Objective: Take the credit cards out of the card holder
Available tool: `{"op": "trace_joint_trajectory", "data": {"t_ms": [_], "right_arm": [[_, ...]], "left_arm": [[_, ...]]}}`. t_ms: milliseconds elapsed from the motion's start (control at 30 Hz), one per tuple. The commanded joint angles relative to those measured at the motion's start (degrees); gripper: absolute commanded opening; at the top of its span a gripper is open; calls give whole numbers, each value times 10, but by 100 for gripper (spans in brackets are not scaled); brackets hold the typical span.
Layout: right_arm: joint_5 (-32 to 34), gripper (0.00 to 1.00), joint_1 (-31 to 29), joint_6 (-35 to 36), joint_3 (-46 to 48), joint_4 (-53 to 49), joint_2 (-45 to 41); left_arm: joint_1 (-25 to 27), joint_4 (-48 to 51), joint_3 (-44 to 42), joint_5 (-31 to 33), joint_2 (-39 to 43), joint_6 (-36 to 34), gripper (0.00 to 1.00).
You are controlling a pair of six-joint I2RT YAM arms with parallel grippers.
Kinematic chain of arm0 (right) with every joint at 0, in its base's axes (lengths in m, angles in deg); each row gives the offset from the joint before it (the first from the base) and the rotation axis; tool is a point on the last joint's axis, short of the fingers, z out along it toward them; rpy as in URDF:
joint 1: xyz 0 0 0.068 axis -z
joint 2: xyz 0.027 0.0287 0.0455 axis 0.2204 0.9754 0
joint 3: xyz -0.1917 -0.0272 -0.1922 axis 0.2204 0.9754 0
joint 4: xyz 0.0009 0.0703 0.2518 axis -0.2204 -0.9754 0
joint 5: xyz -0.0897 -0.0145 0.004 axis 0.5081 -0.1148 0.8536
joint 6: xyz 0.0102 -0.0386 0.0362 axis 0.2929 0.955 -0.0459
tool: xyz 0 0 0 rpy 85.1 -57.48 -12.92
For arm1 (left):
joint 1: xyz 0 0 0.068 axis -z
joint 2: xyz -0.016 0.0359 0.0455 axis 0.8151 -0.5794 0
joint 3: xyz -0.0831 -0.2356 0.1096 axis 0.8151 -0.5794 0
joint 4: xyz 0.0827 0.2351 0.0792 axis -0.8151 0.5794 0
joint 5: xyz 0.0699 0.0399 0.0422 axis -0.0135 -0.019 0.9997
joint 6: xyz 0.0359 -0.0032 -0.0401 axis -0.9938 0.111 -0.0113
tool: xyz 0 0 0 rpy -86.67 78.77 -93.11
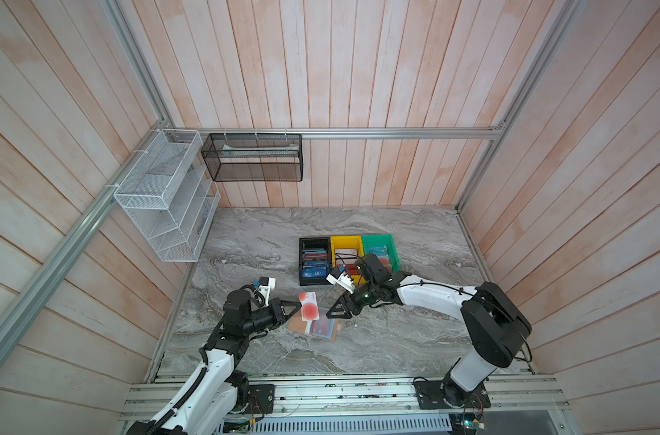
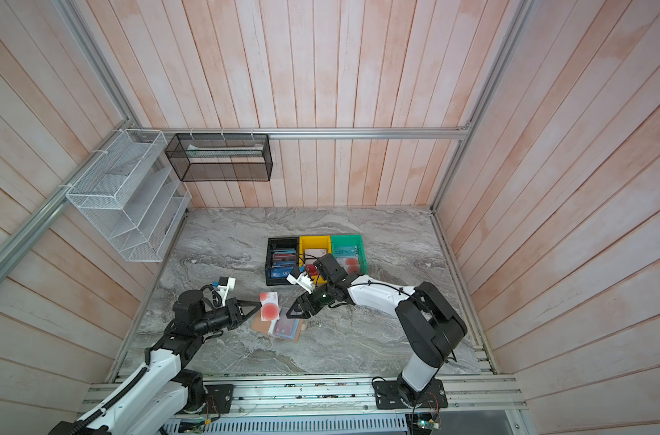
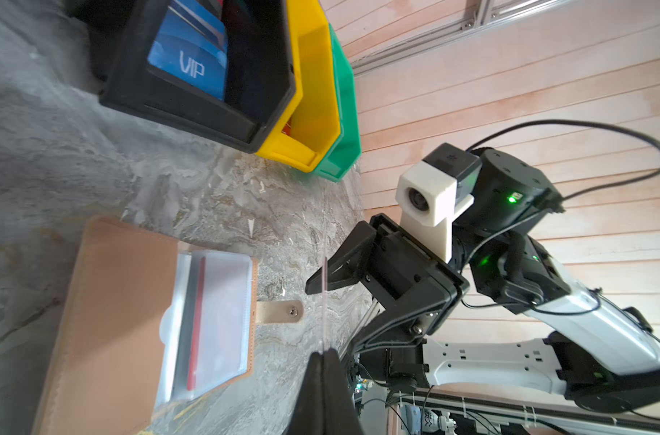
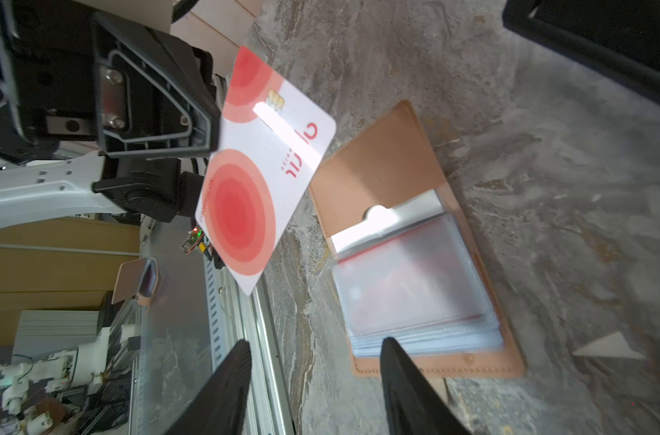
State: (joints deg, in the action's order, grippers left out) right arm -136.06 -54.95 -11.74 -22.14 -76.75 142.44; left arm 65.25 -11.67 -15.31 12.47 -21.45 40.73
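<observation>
The tan card holder point(image 1: 296, 324) lies open on the marble table, and a red card point(image 4: 407, 286) shows through its clear sleeves. My left gripper point(image 1: 297, 303) is shut on the edge of a white credit card with red circles point(image 1: 308, 307) and holds it in the air over the holder's left part. In the left wrist view that card point(image 3: 325, 301) appears edge-on above the closed fingertips. My right gripper point(image 4: 315, 346) is open and empty, hovering just right of the holder point(image 4: 381, 169) and facing the held card point(image 4: 260, 169).
Black point(image 1: 302, 263), yellow point(image 1: 345, 239) and green point(image 1: 377, 238) bins stand in a row behind the holder, with cards inside; a blue VIP card point(image 3: 192, 64) leans in the black one. White point(image 1: 162, 196) and black point(image 1: 253, 158) mesh racks hang on the walls.
</observation>
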Motion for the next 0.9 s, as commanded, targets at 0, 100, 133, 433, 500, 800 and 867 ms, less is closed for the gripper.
{"op": "trace_joint_trajectory", "data": {"t_ms": [0,100,133,433,500,800,867], "right_arm": [[-74,56,5,-30,4,55,-5],[-87,56,5,-36,-3,64,7],[-91,56,6,-37,-6,67,11],[-115,54,6,-82,-13,138,33],[-116,53,7,-88,-16,147,41],[-136,39,7,-119,-23,191,65],[-137,38,8,-120,-23,191,64]], "left_arm": [[11,-54,-11,-22,11,13,0],[16,-62,-12,-19,0,13,0],[19,-69,-13,-19,-6,15,0],[42,-131,-9,-10,-74,28,0],[43,-135,-10,-9,-80,29,0],[44,-139,-23,11,-75,33,0],[44,-142,-27,12,-76,35,0]]}}
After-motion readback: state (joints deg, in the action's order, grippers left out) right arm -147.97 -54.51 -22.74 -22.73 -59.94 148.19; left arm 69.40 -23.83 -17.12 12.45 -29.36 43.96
